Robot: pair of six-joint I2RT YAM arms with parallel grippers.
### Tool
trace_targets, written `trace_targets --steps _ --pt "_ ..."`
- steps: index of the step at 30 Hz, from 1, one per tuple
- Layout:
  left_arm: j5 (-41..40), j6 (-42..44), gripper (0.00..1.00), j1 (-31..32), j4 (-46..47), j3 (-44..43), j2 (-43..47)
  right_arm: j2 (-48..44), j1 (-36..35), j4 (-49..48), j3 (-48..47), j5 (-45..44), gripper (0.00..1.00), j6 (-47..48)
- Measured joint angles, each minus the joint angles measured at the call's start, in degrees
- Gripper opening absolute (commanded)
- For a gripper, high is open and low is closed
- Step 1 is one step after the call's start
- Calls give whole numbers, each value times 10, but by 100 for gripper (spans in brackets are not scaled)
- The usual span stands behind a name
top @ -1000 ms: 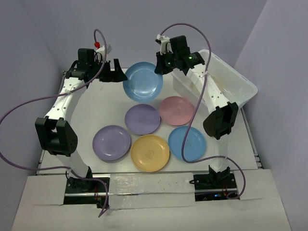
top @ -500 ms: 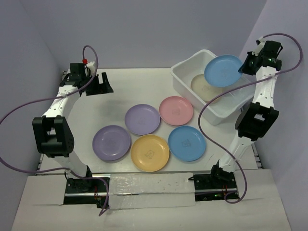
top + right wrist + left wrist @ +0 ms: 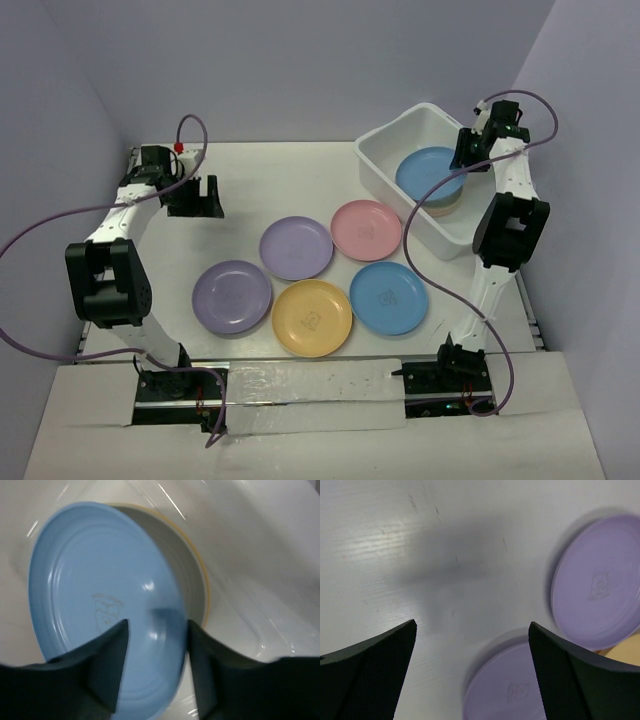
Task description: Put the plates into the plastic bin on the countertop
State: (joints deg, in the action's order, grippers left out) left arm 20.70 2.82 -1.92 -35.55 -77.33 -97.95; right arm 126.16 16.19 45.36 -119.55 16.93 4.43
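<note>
Your right gripper (image 3: 156, 625) stands over the plastic bin (image 3: 385, 165) with its fingers parted. The blue plate (image 3: 100, 605) lies tilted on the stack inside, released as I judge. Your left gripper (image 3: 472, 625), likewise spread and empty, hovers over the countertop (image 3: 395, 530). Two purple plates (image 3: 600, 585) lie just rightward in its view, nearest that arm.

Blurred, the blue plate (image 3: 100, 605) runs out of sight beneath the right hand (image 3: 157, 625) and covers most of the stack (image 3: 192, 575) under it, while two purple plates (image 3: 597, 580) (image 3: 510, 695) ahead of the left hand (image 3: 472, 624) are cropped.
</note>
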Motion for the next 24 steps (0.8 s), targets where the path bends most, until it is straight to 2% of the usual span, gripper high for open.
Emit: trace_targets --steps 1,3,4,11,19,24 --pt "7 21 99 -2 -11 4 0 1 -4 -1 0 -9 74 0" --pt "19 58 98 -3 -28 20 0 1 -9 -6 -1 -24 98 -2" --pt "25 76 97 -3 -37 28 0 1 -11 -8 -1 -30 100 -4" --pt "43 172 87 -3 -68 76 -18 -12 -17 -6 -21 -47 100 -13" --pt "60 262 70 2 -93 102 -61 -110 -84 -9 -24 -32 100 -16" --pt "78 319 46 3 -121 112 -70 -146 -139 -13 -37 -20 100 -12"
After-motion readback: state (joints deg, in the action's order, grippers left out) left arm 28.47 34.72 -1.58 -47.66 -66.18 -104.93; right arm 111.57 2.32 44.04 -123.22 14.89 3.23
